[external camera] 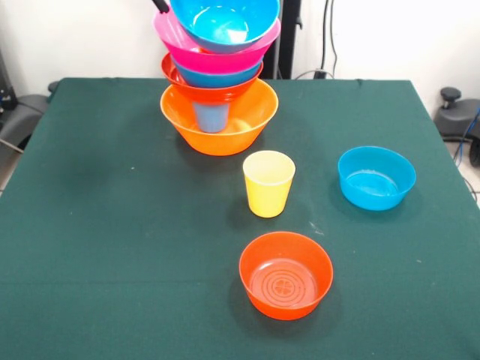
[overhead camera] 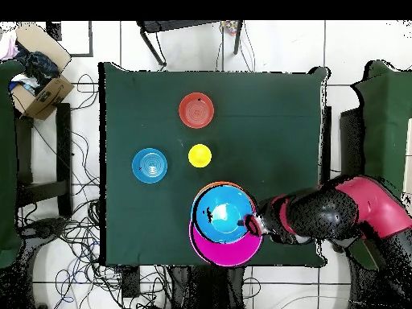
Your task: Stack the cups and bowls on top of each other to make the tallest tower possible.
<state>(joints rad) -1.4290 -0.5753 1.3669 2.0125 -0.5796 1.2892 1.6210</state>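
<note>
The tower stands at the table's far side: a big orange bowl (external camera: 219,126) as base, a blue cup (external camera: 211,117) in it, then a red-orange bowl (external camera: 196,91), a blue bowl (external camera: 217,76) and a big pink bowl (external camera: 216,57). A larger blue bowl (external camera: 225,22) sits tilted on top. My gripper (external camera: 160,5) is at this bowl's rim and shut on it. In the overhead view my gripper (overhead camera: 253,224) is at the right rim of the top blue bowl (overhead camera: 221,213), above the pink bowl (overhead camera: 219,249). A yellow cup (external camera: 268,184), a small blue bowl (external camera: 376,177) and a red-orange bowl (external camera: 286,274) stand loose. The orange cup is out of view.
The dark green table (external camera: 112,225) has open cloth to the left of the tower and the cup. In the overhead view the yellow cup (overhead camera: 199,155), red-orange bowl (overhead camera: 196,110) and small blue bowl (overhead camera: 150,166) lie on the near side of the tower. A cardboard box (overhead camera: 40,80) sits off the table.
</note>
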